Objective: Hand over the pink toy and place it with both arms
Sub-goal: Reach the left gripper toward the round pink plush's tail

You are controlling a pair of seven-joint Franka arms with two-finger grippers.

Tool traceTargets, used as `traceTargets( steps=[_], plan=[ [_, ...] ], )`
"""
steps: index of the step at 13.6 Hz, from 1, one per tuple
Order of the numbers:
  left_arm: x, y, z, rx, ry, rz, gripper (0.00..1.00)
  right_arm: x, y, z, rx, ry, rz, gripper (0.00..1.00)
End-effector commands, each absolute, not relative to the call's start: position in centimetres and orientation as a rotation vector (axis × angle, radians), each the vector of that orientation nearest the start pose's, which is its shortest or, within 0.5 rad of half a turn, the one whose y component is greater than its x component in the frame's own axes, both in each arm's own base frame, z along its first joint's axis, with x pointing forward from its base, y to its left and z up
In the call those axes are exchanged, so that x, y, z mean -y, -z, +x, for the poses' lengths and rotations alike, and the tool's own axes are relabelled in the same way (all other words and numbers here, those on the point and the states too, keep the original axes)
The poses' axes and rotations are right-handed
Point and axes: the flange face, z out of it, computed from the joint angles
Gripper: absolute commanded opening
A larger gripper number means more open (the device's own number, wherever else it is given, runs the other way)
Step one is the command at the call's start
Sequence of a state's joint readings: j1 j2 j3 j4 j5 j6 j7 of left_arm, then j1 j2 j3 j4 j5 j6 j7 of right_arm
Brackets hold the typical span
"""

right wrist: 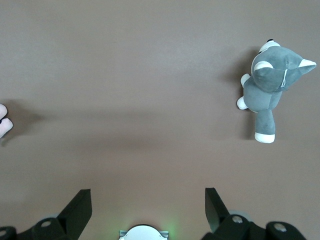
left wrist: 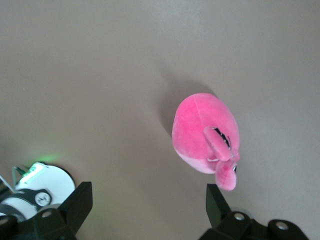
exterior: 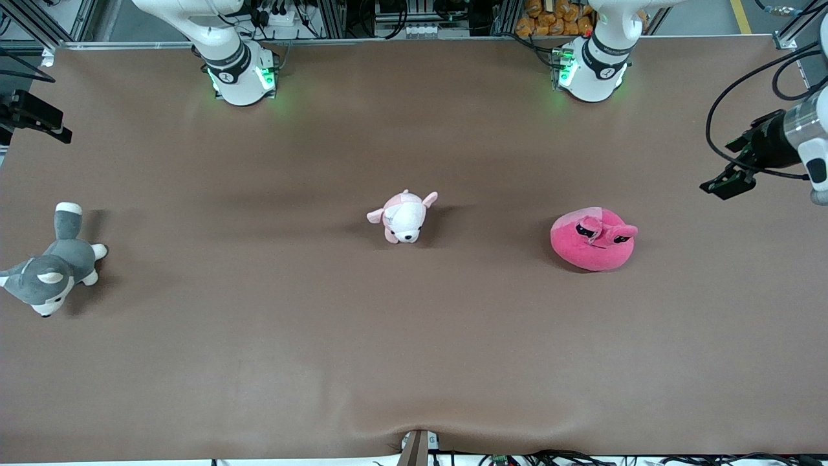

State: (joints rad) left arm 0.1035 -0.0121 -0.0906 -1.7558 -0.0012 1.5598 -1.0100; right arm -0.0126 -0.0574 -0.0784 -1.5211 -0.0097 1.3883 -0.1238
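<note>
- Hanging over the tabletop's (exterior: 259, 362) edge at the left arm's end, the left claw (left wrist: 145, 207) has its fingers spread wide and grips nothing.
- Spread just as wide and bare, the right claw (right wrist: 145, 207) hangs over the right arm's end.
- The pink toy (exterior: 593, 238) lies on the tabletop toward the left arm's end, touching neither claw.
- A pale puppy (exterior: 403, 217) sits mid-tabletop; a grey husky (exterior: 53, 265) lies at the right arm's end.
</note>
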Motion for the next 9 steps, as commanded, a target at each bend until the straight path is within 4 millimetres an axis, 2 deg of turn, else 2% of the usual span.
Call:
traceTargets(
  steps=[1, 3, 6, 9],
  plan=[
    [-0.2, -52.5, 53.5, 1.673, -0.25, -2.561, 1.0, 5.2, -66.7, 51.6, 0.053, -0.121, -3.137, 1.0],
    [0.3, -50.4, 53.9, 1.791, -0.255, -2.485, 1.0, 5.2, -66.7, 51.6, 0.053, -0.121, -3.137, 1.0],
    [0.8, -47.8, 55.3, 2.005, -0.364, -2.39, 1.0, 5.2, -66.7, 51.6, 0.053, -0.121, -3.137, 1.0],
    [1.7, -44.2, 56.9, 2.074, -0.389, -2.312, 1.0, 5.2, -66.7, 51.6, 0.053, -0.123, -3.137, 1.0]
  ],
)
